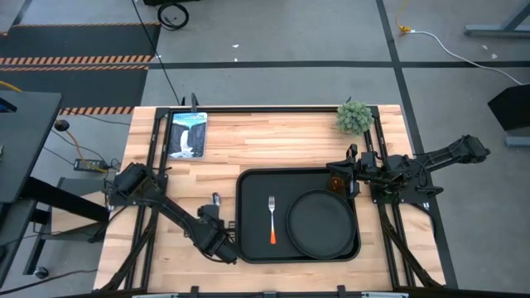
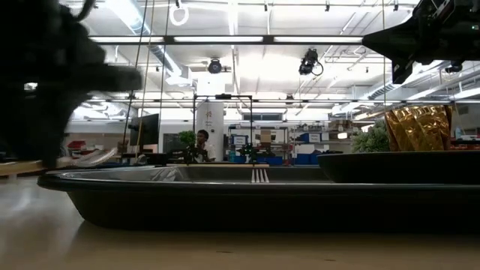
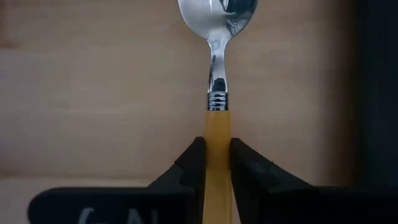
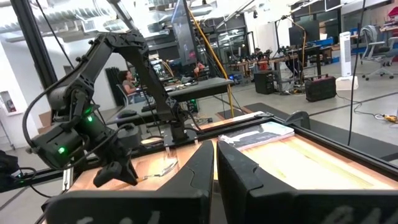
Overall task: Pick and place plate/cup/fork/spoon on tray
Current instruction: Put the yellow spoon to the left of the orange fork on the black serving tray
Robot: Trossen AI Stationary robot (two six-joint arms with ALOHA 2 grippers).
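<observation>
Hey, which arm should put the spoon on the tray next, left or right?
Left, most likely. The left gripper is already shut on the spoon handle, just off the tray's left edge. The right gripper is over the tray's far right corner by the cup, with the plate between.

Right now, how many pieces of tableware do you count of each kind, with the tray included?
tray: 1
plate: 1
fork: 1
spoon: 1, held in the left gripper
cup: 1
Total: 5
</observation>
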